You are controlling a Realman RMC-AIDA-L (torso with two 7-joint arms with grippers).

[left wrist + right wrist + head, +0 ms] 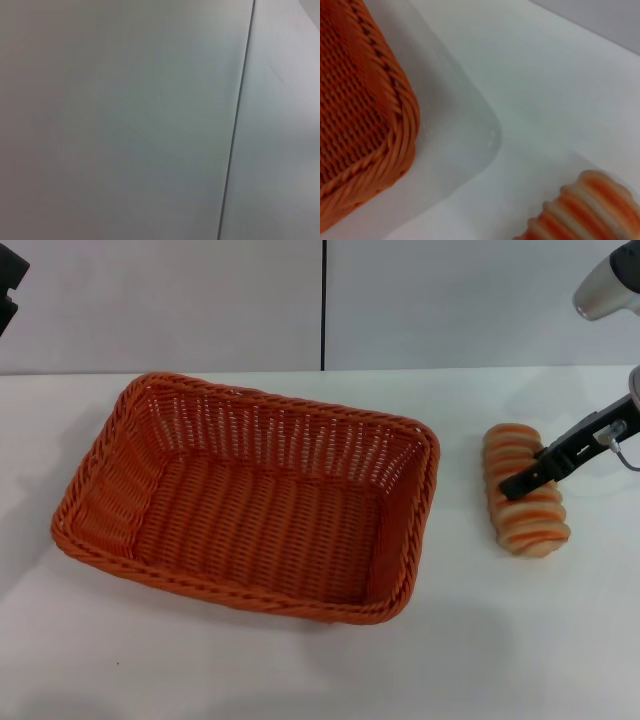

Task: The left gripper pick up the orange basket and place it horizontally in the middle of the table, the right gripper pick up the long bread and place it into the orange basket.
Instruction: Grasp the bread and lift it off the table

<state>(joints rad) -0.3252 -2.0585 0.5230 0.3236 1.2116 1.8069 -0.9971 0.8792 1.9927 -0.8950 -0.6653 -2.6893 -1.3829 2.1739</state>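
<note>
The orange basket (250, 502) lies lengthwise across the middle of the white table (300, 670), empty; one of its corners (365, 115) shows in the right wrist view. To its right lies the long bread (522, 490), beige with orange-brown stripes, one end (585, 210) showing in the right wrist view. My right gripper (522, 482) reaches in from the right and sits over the middle of the bread, touching or just above it. Only a dark part of my left gripper (8, 285) shows at the far left top, well away from the basket.
A grey wall with a dark vertical seam (323, 305) stands behind the table; the left wrist view shows only this wall seam (235, 125). Bare tabletop lies between basket and bread, and along the front edge.
</note>
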